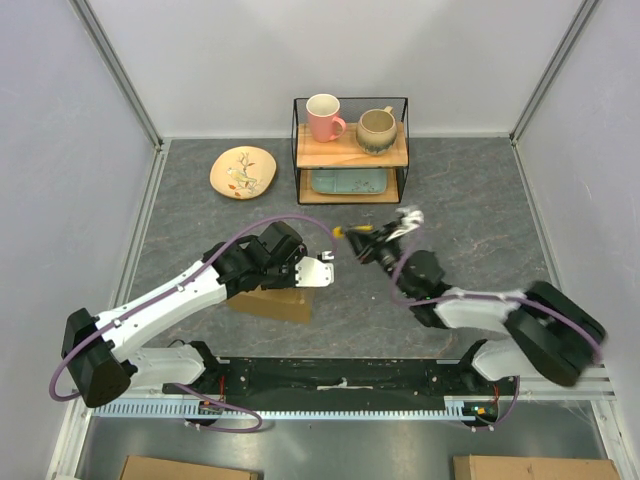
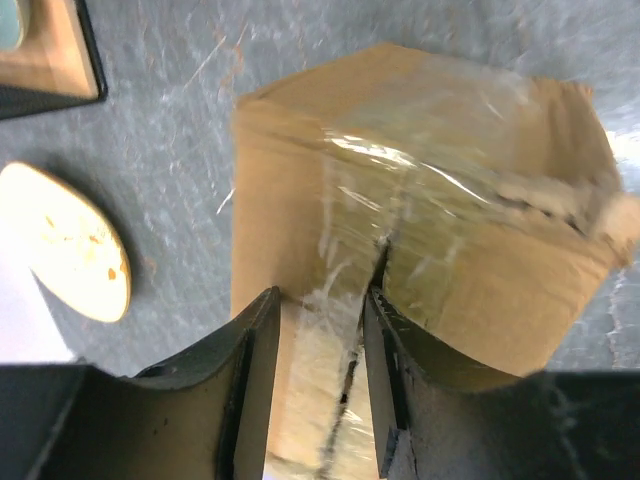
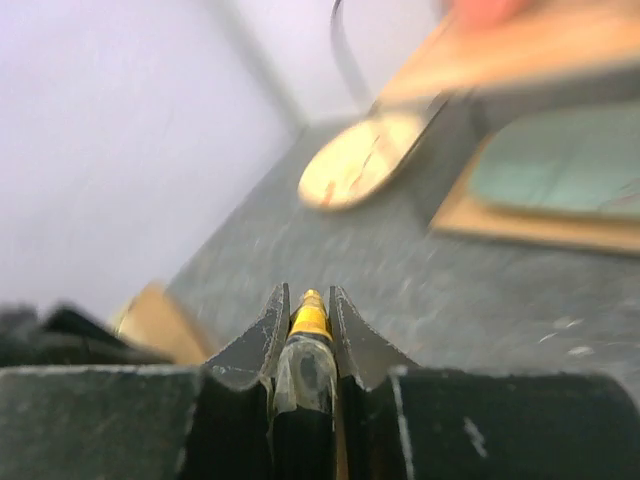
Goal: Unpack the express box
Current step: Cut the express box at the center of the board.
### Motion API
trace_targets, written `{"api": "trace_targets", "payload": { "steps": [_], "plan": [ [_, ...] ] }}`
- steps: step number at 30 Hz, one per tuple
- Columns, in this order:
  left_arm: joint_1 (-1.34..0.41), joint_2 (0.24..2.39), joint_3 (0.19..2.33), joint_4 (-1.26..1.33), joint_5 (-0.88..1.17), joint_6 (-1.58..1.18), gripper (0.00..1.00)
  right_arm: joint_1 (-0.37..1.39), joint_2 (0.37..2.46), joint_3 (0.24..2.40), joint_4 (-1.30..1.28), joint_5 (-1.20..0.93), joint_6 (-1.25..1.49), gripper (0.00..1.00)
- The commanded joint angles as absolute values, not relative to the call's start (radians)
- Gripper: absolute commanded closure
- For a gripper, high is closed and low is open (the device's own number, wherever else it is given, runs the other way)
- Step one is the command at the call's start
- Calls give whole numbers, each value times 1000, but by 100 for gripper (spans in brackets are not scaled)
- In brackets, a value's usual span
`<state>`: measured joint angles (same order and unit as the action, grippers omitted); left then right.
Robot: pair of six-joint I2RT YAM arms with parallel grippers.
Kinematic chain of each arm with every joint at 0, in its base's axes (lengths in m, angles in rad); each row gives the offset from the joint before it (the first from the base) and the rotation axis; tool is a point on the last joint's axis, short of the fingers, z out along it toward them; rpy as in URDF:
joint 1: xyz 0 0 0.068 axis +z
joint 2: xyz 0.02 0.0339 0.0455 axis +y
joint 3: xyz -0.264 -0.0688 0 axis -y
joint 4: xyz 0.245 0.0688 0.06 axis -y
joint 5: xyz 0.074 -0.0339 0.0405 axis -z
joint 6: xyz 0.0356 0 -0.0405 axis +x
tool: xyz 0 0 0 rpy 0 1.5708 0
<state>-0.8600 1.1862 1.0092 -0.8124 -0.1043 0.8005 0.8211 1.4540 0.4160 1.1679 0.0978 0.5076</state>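
Observation:
The express box (image 1: 270,302) is a brown carton lying at the left of centre, partly under my left arm. In the left wrist view the express box (image 2: 480,250) shows clear tape over its top and a dark slit along the seam. My left gripper (image 2: 322,292) hovers right at the taped top, jaws apart, with one fingertip (image 2: 372,300) at the slit. The other fingertip is near the box's edge. Nothing is clamped. My right gripper (image 1: 362,236) is held above the table at centre, shut on a black cutter with a yellow tip (image 3: 309,318).
A wire rack (image 1: 350,150) at the back carries a pink mug (image 1: 324,116), a beige mug (image 1: 377,129) and a teal tray (image 1: 347,181). A cream plate (image 1: 243,171) lies left of it. Plain cardboard boxes (image 1: 170,468) sit below the arms' bases.

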Motion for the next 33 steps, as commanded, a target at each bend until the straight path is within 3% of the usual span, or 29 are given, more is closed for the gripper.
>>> {"api": "trace_targets", "payload": {
  "steps": [1, 7, 18, 27, 33],
  "plan": [
    [-862, 1164, 989, -718, -230, 765, 56, 765, 1203, 351, 969, 349, 459, 100],
    [-861, 1174, 1005, -715, -259, 758, 59, 764, 1088, 289, 891, 327, 717, 100],
    [-851, 1181, 1012, -726, -249, 759, 61, 759, 1368, 224, 1362, 150, 1061, 100],
    [-842, 1180, 1005, -736, -224, 750, 63, 738, 1673, 334, 1688, 66, 1279, 100],
    [-839, 1174, 1020, -750, -212, 749, 63, 733, 1763, 387, 1756, 54, 1353, 100]
  ]
}}
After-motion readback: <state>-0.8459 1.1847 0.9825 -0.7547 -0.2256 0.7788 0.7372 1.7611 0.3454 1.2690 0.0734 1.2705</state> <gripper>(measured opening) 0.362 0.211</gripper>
